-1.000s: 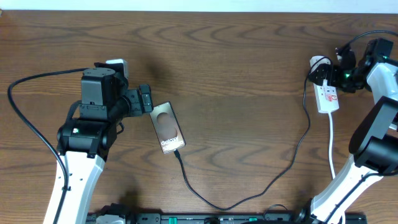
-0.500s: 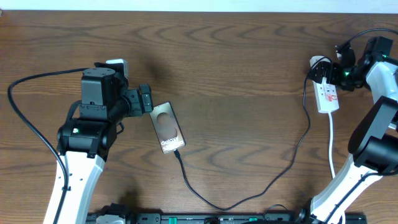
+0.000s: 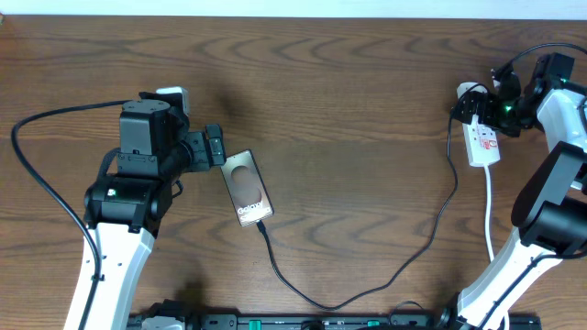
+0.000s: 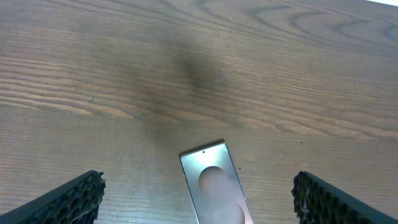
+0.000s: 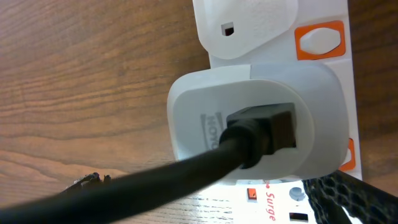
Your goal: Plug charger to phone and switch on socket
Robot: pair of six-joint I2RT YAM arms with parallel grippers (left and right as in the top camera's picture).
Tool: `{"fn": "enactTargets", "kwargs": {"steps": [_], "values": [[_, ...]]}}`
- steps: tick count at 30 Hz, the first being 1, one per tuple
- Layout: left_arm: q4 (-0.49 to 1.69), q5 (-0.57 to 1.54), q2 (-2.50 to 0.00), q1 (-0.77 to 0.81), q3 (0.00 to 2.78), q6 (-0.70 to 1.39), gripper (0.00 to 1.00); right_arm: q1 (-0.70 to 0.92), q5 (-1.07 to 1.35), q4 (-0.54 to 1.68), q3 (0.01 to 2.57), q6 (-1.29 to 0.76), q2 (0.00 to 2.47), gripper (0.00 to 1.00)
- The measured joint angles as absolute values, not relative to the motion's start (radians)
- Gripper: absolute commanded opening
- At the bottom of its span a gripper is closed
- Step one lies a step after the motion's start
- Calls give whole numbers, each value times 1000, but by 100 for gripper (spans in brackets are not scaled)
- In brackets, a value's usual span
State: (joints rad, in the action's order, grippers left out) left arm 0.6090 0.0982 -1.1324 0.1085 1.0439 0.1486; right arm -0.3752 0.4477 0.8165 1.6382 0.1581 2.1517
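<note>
Overhead: charger [image 3: 332, 305] meets phone's [image 3: 248, 188] near end, left gripper [image 3: 213, 147] wide open beside it, right gripper [image 3: 479, 107] spread over socket [image 3: 483, 142].

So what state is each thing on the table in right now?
phone: flat on the table, charger apparently plugged into its near end.
charger: other end plugged into the adapter.
adapter: seated in the socket.
socket: on or off, cannot tell.
left tool: open, empty, beside the phone's far end.
right tool: open, straddling the adapter.
</note>
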Motion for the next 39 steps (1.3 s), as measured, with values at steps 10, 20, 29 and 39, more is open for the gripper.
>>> {"fn": "enactTargets", "kwargs": {"steps": [10,20,29,39], "values": [[609,98,-1132,109,1044,149,96,-371,483,800,1609,153,2139,99],[609,98,-1132,109,1044,149,96,-366,453,795,1608,142,2138,99],[609,98,-1132,109,1044,149,96,-362,416,816,1636,134,2144,99],[609,98,-1132,109,1044,149,97,-366,377,802,1682,131,2162,99]]}}
